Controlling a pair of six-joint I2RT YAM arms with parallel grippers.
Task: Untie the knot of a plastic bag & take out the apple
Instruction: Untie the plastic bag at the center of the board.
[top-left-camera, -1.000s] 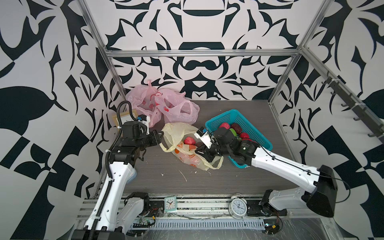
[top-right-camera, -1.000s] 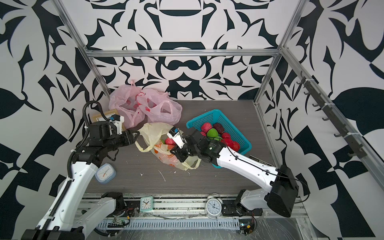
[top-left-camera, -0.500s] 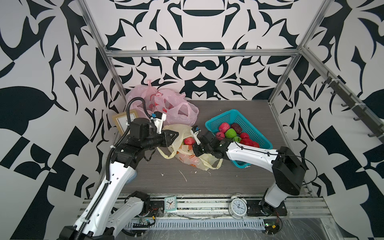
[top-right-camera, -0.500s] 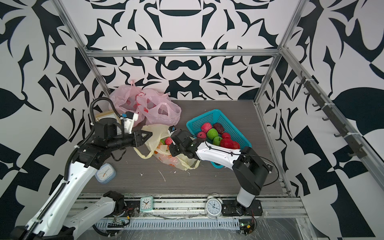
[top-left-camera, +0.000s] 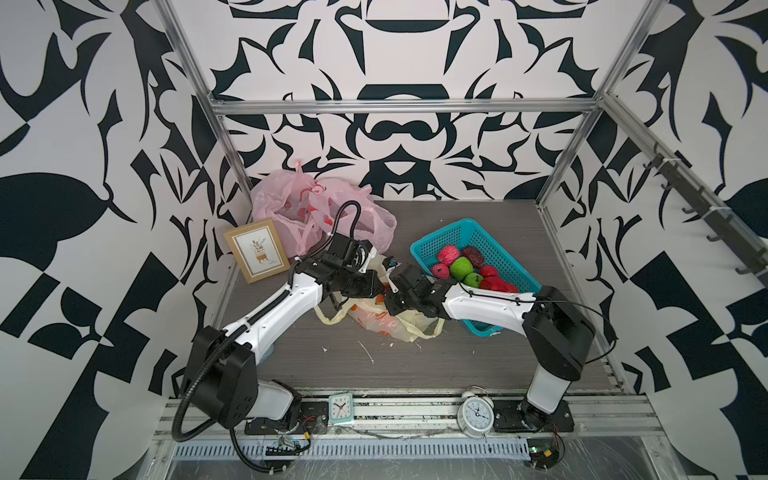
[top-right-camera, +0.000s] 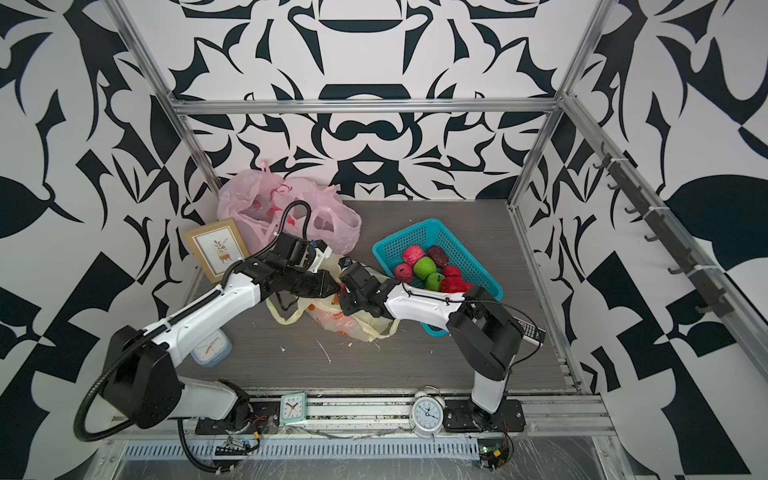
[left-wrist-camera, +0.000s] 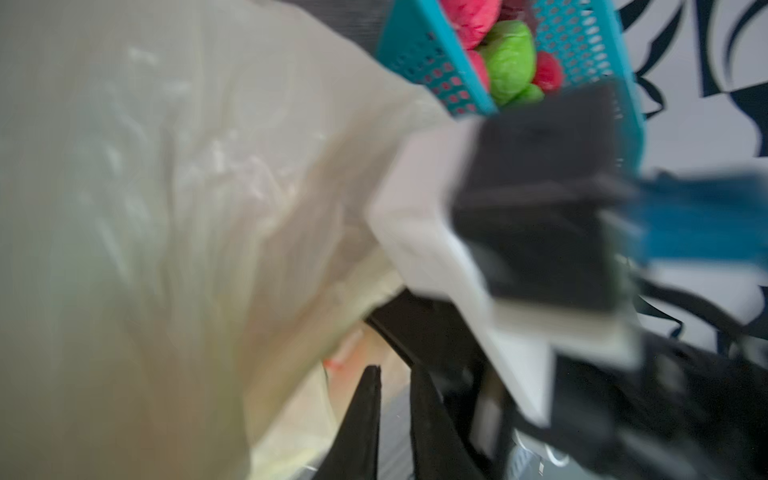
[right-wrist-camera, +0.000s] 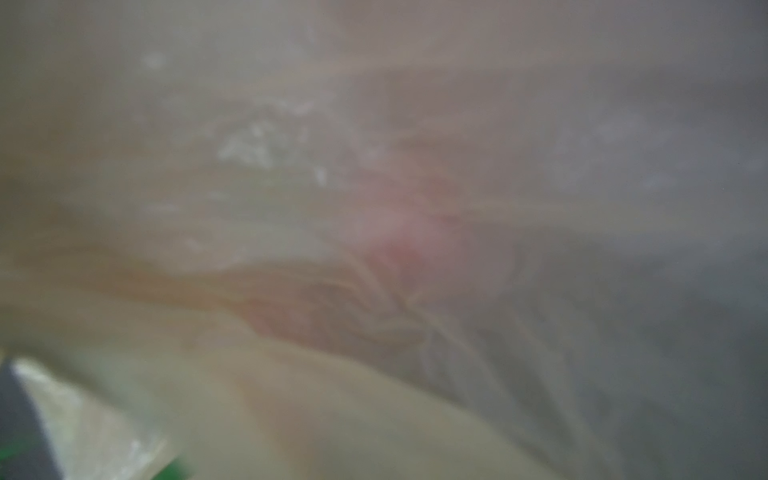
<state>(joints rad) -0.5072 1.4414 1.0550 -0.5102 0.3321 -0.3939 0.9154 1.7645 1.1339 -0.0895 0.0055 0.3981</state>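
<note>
Our yellow plastic bag (top-left-camera: 397, 328) lies mid-frame, left of the basket (top-left-camera: 446, 235). The right gripper (top-left-camera: 391, 305) is closed amid its folds. The left gripper is slightly open. A reddish blur, perhaps the apple (right-wrist-camera: 399, 249), shows through the plastic.

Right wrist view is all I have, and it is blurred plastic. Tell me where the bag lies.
Observer: The yellow bag lies on the table, beside the teal basket.
Operator: Give me the left arm.
Observer: The left arm reaches the bag from the side opposite the right arm; their wrists nearly meet above it.
Operator: Report its jaws.
Observer: In the left wrist view they stand a narrow gap apart, next to the plastic.
</note>
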